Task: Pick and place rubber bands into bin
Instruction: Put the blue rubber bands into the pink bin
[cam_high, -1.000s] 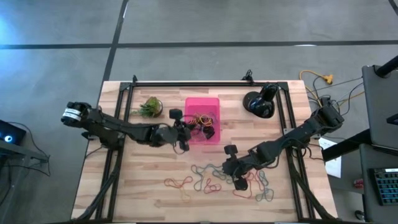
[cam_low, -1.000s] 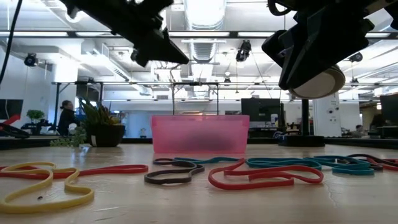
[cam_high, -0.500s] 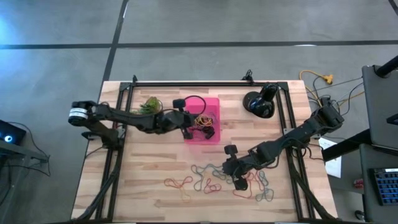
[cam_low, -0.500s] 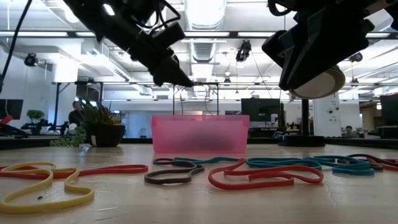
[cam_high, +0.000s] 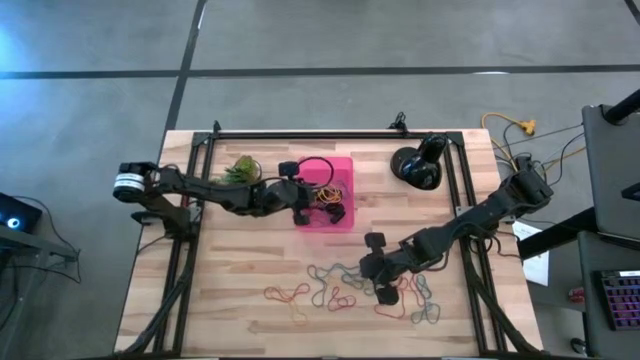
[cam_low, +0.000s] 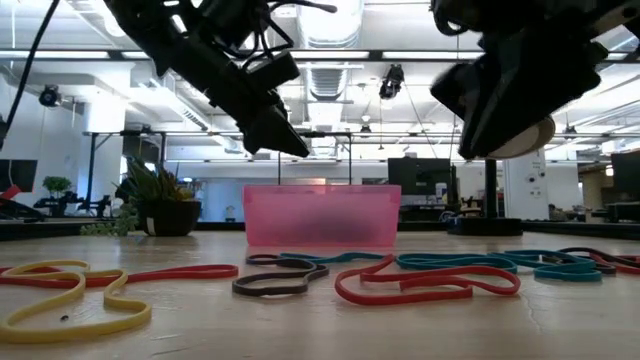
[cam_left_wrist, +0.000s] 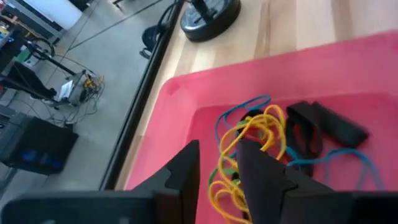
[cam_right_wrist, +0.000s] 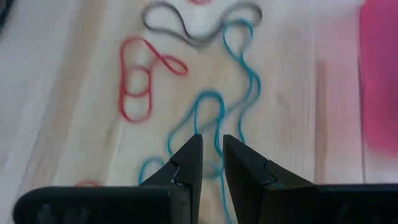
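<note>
Two arms: both over the wooden table (cam_high: 230, 280), the left reaching in from the left edge, the right from the right edge.
Left gripper (cam_high: 318, 207): above the pink bin (cam_high: 345, 168); in its wrist view the fingers (cam_left_wrist: 186, 168) stand a narrow gap apart, with nothing seen between them.
Right gripper (cam_high: 378, 281): above the loose bands on the near half of the table; fingers (cam_right_wrist: 189, 158) nearly together, a slim gap, gripping nothing that shows.
Bin: near the table's middle, toward the far edge, between the small green plant (cam_high: 240, 171) and the round black object (cam_high: 415, 166).
Bands in bin (cam_left_wrist: 258, 134): a tangle of yellow, blue and black loops.
Bands on table (cam_high: 340, 290): red, yellow, grey and teal loops scattered between the bin and the near edge.
</note>
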